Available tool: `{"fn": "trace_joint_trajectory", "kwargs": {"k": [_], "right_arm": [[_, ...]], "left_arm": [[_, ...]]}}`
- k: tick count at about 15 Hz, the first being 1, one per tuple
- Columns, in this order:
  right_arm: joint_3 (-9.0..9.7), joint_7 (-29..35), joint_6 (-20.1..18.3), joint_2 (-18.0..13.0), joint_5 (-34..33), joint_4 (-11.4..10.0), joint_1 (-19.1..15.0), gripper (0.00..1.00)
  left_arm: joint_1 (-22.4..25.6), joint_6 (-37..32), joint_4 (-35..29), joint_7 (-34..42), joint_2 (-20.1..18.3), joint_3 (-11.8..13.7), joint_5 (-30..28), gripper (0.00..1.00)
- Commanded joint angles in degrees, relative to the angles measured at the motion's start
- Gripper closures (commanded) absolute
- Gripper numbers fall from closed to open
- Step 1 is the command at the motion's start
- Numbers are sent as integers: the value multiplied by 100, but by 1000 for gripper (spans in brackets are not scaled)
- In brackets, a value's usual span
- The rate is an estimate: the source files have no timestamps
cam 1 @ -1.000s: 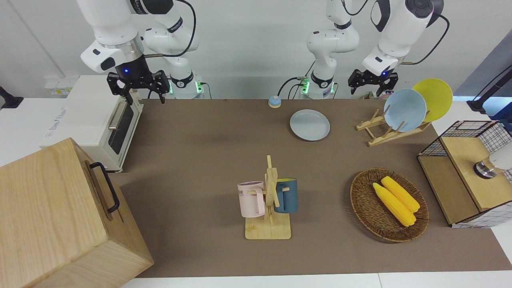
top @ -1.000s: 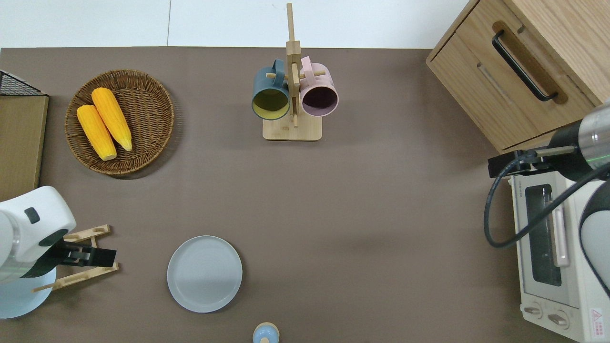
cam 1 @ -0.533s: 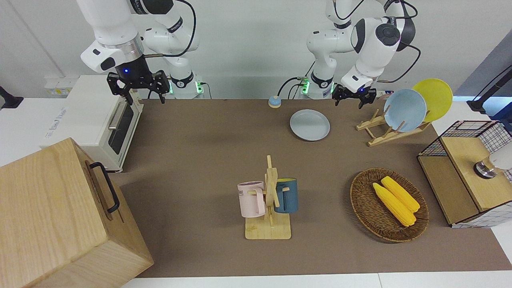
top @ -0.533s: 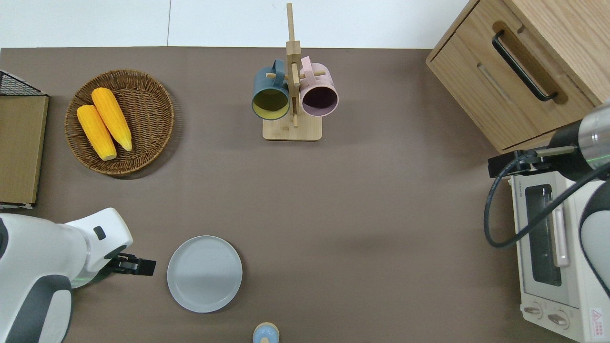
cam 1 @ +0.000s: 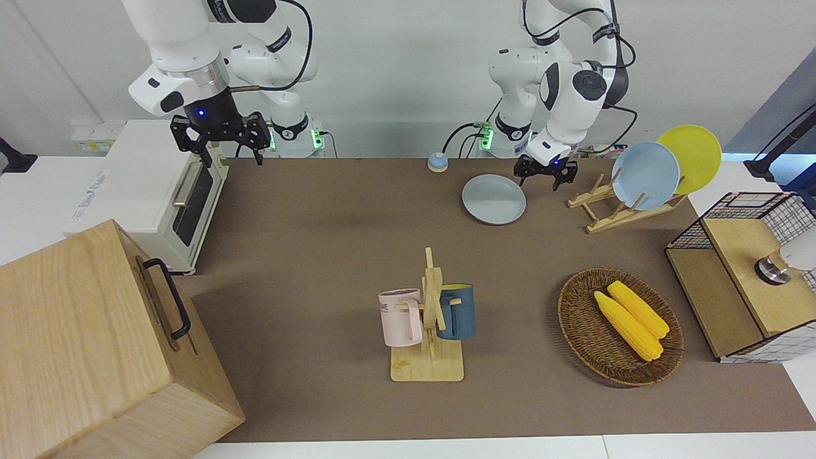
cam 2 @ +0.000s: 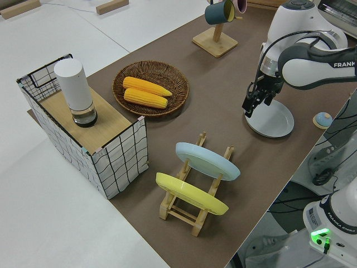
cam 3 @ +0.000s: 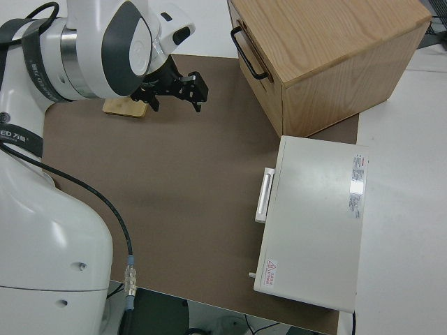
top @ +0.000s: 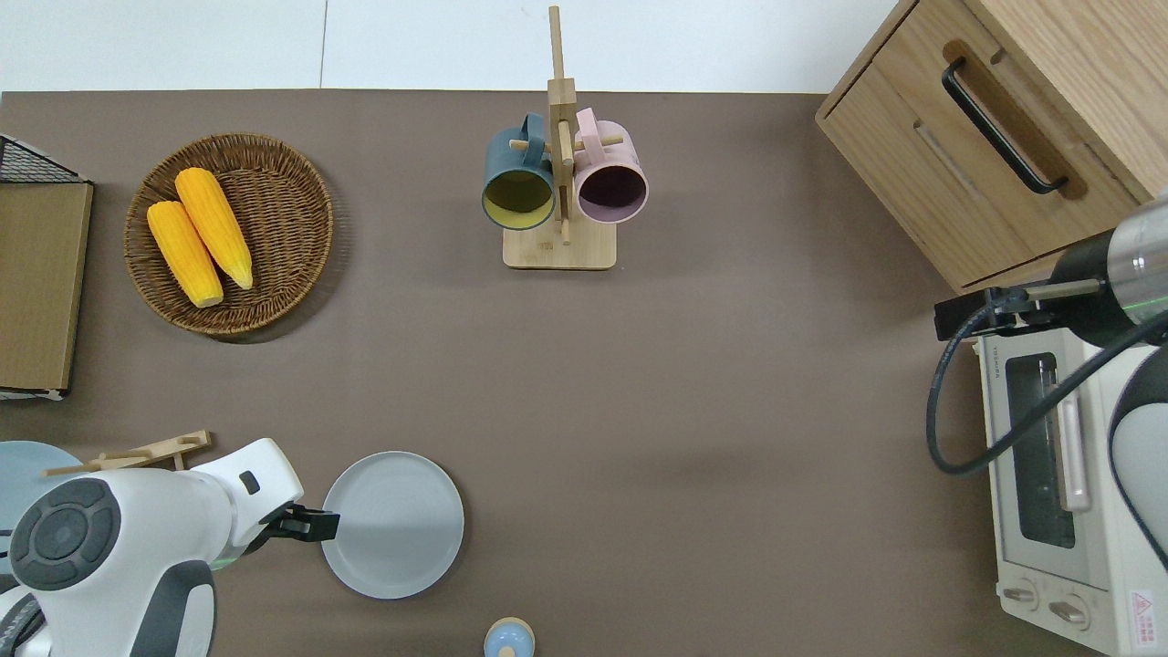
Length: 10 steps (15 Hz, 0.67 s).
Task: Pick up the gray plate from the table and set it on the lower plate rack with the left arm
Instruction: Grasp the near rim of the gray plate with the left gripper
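The gray plate (cam 1: 494, 199) lies flat on the brown mat near the robots; it also shows in the overhead view (top: 392, 525) and the left side view (cam 2: 273, 120). My left gripper (cam 1: 540, 173) is open and still well above the plate's rim on the side toward the rack, as the overhead view (top: 324, 525) and the left side view (cam 2: 250, 109) show. It holds nothing. The lower plate rack (cam 1: 602, 217) stands beside the plate toward the left arm's end of the table. It holds a light blue plate (cam 1: 645, 175) and a yellow plate (cam 1: 692, 156). My right gripper (cam 1: 220, 137) is parked and open.
A mug tree (cam 1: 428, 319) with a pink and a dark blue mug stands mid-table. A wicker basket (cam 1: 577, 331) holds two corn cobs. A wire crate (cam 1: 739, 210), a toaster oven (cam 1: 159, 191), a wooden cabinet (cam 1: 95, 344) and a small blue bell (cam 1: 437, 162) line the edges.
My left gripper has swung from over the rack toward the gray plate and come down, still well above its rim. The plate and the right arm have not moved.
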Motion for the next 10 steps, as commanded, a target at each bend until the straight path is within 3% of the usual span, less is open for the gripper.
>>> {"fn": "trace_joint_trajectory", "kwargs": {"k": [1, 10], "right_arm": [[116, 75, -92, 54, -17, 122, -127, 17], [116, 75, -92, 54, -17, 122, -127, 17]], "left_arm": [[-178, 457, -372, -75, -91, 40, -48, 0], [-468, 1661, -742, -84, 743, 40, -48, 0]]}}
